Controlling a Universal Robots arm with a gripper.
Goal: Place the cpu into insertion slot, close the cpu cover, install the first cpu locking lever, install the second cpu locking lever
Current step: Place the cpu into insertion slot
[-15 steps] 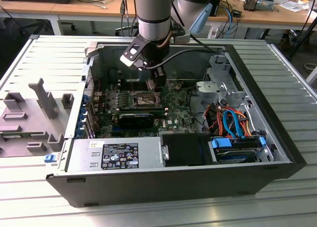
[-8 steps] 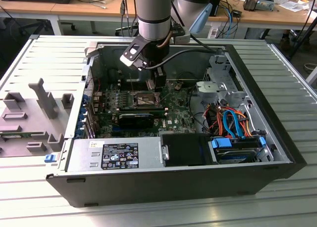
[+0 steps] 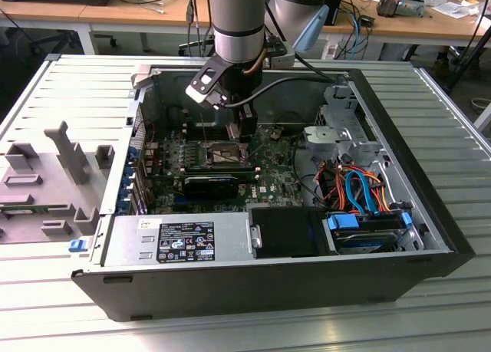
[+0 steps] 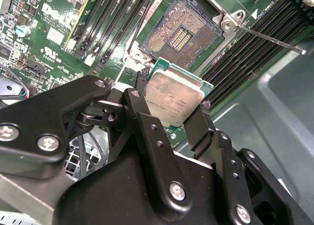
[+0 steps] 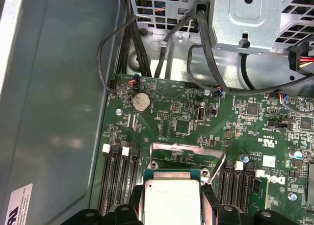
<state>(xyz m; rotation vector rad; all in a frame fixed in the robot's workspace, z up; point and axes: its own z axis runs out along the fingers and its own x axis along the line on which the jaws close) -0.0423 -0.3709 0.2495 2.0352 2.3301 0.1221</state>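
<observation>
Black two-finger gripper (image 4: 169, 110) clamped on the cpu (image 4: 174, 100), a flat square chip with a dull silver-grey lid, smudged, and a green edge. Held apart from the dark, silver-rimmed insertion slot (image 4: 181, 36), which lies uncovered; in the exterior view the chip is at the slot's 2 o'clock.

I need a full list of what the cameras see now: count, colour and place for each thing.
computer case: one, black, open on the table
motherboard: one, green, inside the case
insertion slot: one, dark, silver rim, empty, on the motherboard
cpu cover: one, silver, raised beside the slot
memory slots: several, black, flanking the insertion slot
locking levers: two, silver, on either side of the insertion slot
cables: several, orange and blue, inside the case
cpu: one, silver-grey, held near the slot
gripper: one, black, shut on the cpu
arm: one, grey, above the case
</observation>
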